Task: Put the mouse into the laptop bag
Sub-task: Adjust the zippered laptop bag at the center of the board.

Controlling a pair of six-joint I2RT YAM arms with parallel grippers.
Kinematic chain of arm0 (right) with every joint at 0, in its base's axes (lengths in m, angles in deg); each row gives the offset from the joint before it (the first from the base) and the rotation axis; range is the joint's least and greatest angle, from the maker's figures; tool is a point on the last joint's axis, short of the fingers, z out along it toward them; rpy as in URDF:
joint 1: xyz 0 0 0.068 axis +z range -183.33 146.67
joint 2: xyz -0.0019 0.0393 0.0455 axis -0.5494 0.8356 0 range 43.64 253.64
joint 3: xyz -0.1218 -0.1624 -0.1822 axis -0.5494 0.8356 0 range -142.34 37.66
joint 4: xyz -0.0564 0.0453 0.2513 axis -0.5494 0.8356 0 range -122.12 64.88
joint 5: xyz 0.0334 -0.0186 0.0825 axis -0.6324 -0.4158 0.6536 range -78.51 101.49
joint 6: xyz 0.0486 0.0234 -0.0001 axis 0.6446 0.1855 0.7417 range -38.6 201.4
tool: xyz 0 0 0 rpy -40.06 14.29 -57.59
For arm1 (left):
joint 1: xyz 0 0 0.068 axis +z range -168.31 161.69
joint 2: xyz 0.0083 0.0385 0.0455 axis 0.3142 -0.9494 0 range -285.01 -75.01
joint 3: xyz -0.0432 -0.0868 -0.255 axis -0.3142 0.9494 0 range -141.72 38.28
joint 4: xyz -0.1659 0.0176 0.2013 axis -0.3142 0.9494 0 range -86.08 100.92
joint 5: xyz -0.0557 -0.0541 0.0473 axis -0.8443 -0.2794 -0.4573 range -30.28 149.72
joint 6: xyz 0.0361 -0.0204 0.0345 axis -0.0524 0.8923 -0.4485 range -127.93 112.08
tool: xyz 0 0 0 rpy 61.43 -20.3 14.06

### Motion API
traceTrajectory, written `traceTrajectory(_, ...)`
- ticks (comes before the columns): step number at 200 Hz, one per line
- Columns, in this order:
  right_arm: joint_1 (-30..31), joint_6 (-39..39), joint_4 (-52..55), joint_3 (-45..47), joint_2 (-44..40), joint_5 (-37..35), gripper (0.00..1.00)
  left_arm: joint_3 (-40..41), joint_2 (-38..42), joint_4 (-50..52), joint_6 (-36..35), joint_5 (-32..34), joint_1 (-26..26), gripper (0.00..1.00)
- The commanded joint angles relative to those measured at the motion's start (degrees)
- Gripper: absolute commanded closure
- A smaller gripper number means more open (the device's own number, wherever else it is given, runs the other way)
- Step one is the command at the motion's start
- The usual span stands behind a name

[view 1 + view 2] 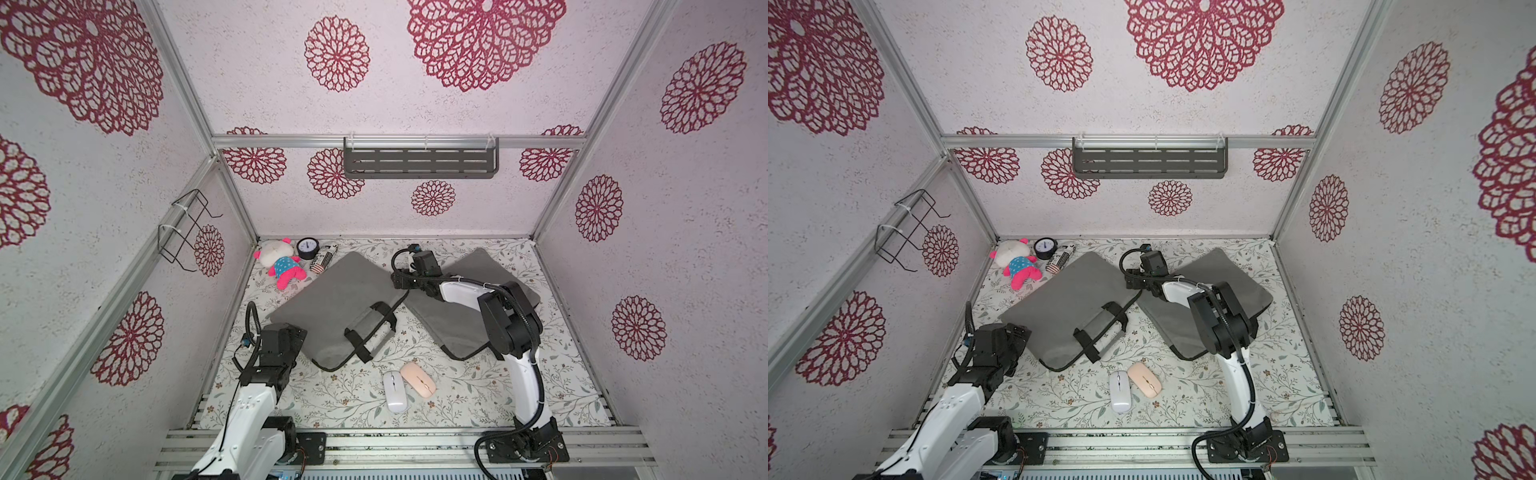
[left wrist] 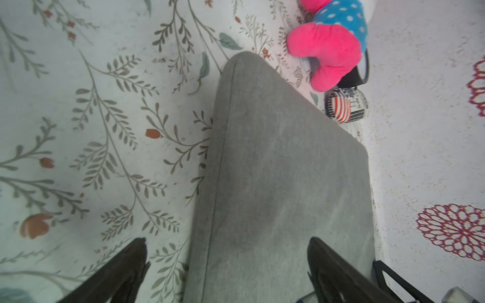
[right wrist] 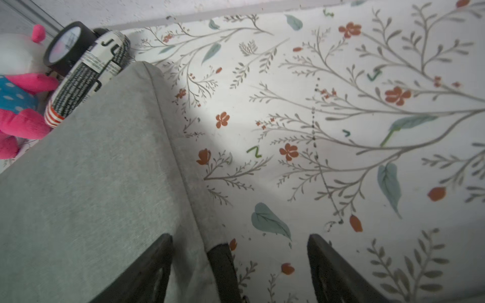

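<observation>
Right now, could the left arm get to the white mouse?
Probably yes: the white mouse lies uncovered beside the pink mouse, and only a corner of the flat laptop bag lies between it and the open left gripper.

Bold black letters "JU" on the newsprint-patterned cylinder in the right wrist view, its fine print too small to read, the round gauge dial blurred, possibly numbered, nothing else legible.
</observation>
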Motion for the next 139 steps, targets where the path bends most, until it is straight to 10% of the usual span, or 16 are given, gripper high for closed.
traceTrajectory(1, 1.6, -0.3, 2.5, -2.6, -0.4, 0.4, 0.35, 0.0, -3.9, -2.4, 1.7, -0.8, 0.4, 0.02)
traceTrajectory(70, 4.2, 3.6, -4.9, 10.5, -7.2, 1.1, 0.87, -8.6, -22.7, -9.7, -8.0, -6.6, 1.1, 0.02)
traceTrajectory(139, 8.6, 8.5, -17.4, 30.9, -19.1, -0.5, 1.0, -18.7, -34.4, -11.0, -14.8, -6.8, 3.1, 0.02)
